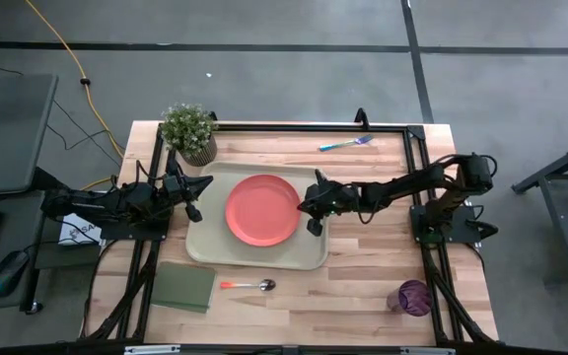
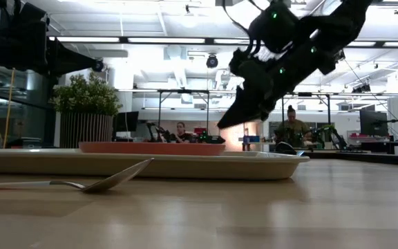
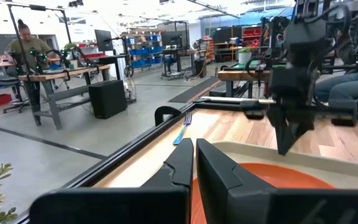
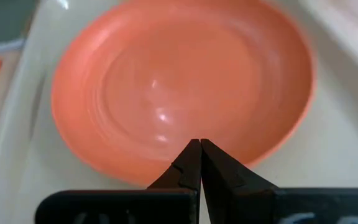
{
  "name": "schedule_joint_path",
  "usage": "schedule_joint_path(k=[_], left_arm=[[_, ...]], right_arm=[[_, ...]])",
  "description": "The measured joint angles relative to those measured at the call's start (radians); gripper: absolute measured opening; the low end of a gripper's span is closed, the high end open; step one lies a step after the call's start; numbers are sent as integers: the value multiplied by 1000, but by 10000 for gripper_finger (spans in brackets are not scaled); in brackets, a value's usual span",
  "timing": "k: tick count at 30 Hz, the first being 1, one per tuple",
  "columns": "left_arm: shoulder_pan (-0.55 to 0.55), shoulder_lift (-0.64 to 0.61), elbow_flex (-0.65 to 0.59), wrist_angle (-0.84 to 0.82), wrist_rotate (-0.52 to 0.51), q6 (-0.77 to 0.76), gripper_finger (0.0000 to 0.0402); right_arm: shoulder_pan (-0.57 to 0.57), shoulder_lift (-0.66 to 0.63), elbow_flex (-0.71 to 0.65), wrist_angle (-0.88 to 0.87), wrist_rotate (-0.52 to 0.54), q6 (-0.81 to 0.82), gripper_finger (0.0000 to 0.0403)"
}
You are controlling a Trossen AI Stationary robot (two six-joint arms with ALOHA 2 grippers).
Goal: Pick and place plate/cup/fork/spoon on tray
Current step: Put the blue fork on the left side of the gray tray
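The orange plate [image 1: 261, 209] lies flat in the cream tray [image 1: 205, 248]; it also shows in the right wrist view [image 4: 179, 81] and the low view [image 2: 150, 147]. My right gripper [image 1: 311, 209] hovers shut and empty just above the plate's right rim, clear of it in the low view [image 2: 228, 124]. My left gripper [image 1: 200, 194] is shut and empty over the tray's left edge. The spoon [image 1: 249, 285] lies on the table near the tray's front. The fork [image 1: 345, 144] lies at the far side. The purple cup [image 1: 413, 296] stands at the front right.
A potted plant [image 1: 189, 130] stands at the far left corner beside the tray. A dark green pad [image 1: 183, 287] lies at the front left. Bare wood lies right of the tray. People sit at benches beyond the table.
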Motion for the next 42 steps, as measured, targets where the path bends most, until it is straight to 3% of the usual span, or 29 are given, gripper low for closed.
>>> schedule_joint_path(k=[4, 10, 12, 16, 21, 26, 29, 32, 42], left_arm=[[0, 0, 0, 0, 0, 0, 3], [0, 0, 0, 0, 0, 0, 3], [0, 0, 0, 0, 0, 0, 3], [0, 0, 0, 0, 0, 0, 3], [0, 0, 0, 0, 0, 0, 3], [0, 0, 0, 0, 0, 0, 3], [0, 0, 0, 0, 0, 0, 3], [0, 0, 0, 0, 0, 0, 3], [0, 0, 0, 0, 0, 0, 3]], right_arm=[[-14, -93, 0, -84, 89, -4, 0], [-71, -186, 0, -183, 377, 134, 0], [-112, -189, 0, -199, 431, 209, 0], [-218, -131, 0, -186, 437, 340, 0], [-323, -21, 0, -129, 440, 336, 16], [-374, 29, 0, -112, 538, 344, 86], [-382, 52, 0, -122, 630, 455, 132], [-395, 87, 0, -105, 648, 537, 163], [-437, 209, 0, -5, 697, 589, 176]])
